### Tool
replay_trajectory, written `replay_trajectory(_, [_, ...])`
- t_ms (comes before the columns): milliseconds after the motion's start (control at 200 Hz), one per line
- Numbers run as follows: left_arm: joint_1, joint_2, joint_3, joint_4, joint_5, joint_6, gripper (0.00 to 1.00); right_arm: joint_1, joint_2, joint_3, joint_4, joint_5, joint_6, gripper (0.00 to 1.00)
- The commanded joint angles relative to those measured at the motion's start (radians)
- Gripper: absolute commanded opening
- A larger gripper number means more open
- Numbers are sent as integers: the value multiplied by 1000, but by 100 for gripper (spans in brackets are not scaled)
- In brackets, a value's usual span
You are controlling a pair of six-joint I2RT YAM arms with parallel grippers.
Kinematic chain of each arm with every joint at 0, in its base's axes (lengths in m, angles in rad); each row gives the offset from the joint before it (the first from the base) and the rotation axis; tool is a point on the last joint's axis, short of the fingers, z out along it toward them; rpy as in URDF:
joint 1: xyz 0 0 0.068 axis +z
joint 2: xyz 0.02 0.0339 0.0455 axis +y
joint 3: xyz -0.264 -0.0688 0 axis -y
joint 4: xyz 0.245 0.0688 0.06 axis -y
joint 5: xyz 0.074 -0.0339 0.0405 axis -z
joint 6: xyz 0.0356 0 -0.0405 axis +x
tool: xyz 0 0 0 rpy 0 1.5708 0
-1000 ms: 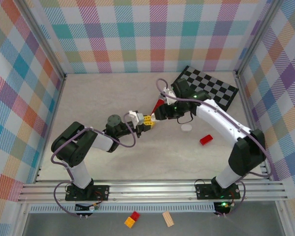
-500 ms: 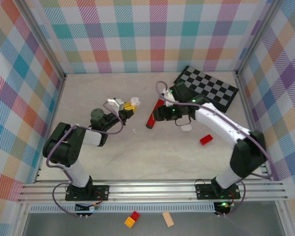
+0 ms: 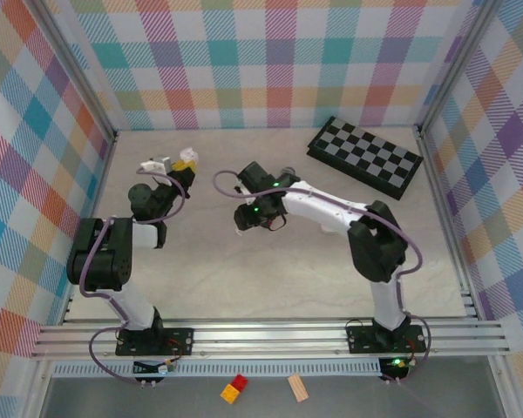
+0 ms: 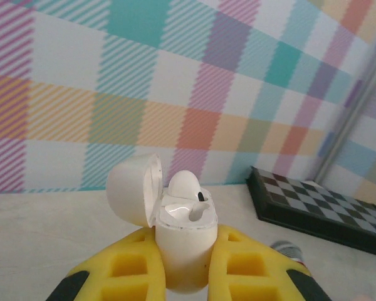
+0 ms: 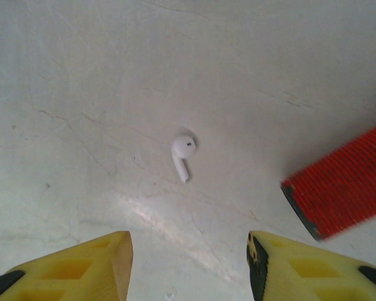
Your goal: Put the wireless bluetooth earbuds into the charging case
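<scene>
My left gripper (image 4: 185, 266) is shut on the white charging case (image 4: 183, 241), held upright in the air at the table's back left (image 3: 188, 152). Its lid (image 4: 133, 189) is flipped open to the left. One white earbud (image 4: 185, 185) sits in a slot, and the other slot shows bare. A second white earbud (image 5: 183, 150) lies loose on the pale table. My right gripper (image 5: 189, 266) hangs open above it with nothing between its yellow fingers (image 5: 81, 269), near the table's middle (image 3: 242, 222).
The end of a red ribbed cylindrical microphone (image 5: 344, 188) lies just right of the loose earbud, close to my right finger; its grey head (image 4: 289, 251) shows behind the case. A black checkerboard (image 3: 366, 157) lies at the back right. Plaid walls enclose the table.
The two grippers have parted. My left arm swung back and left with the case. My right arm swept left, over an earbud now lying on the table.
</scene>
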Motion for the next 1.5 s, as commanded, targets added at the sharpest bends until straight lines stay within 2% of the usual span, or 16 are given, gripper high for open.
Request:
replay_trajectory(0, [31,-6,14,44,-22,-35,0,33,91,89,-56,61,-30,51])
replay_trajectory(255, [62,-5,15,44,11,-35,0,53,258,269,-148,107,-50,44])
replay_trajectory(425, [62,-30,13,42,68,-17,0,53,331,347,-196,128,-58,42])
replay_trajectory(610, [62,-69,-8,37,82,6,0,53,395,422,-242,128,-65,38])
replay_trajectory(985, [62,-91,-24,38,106,6,0,63,392,419,-268,120,-72,21])
replay_trajectory(1205, [42,-105,-31,36,106,9,0,73,317,324,-251,121,-68,22])
replay_trajectory(1495, [-50,-124,-67,36,121,46,0,74,94,-58,-125,153,-26,23])
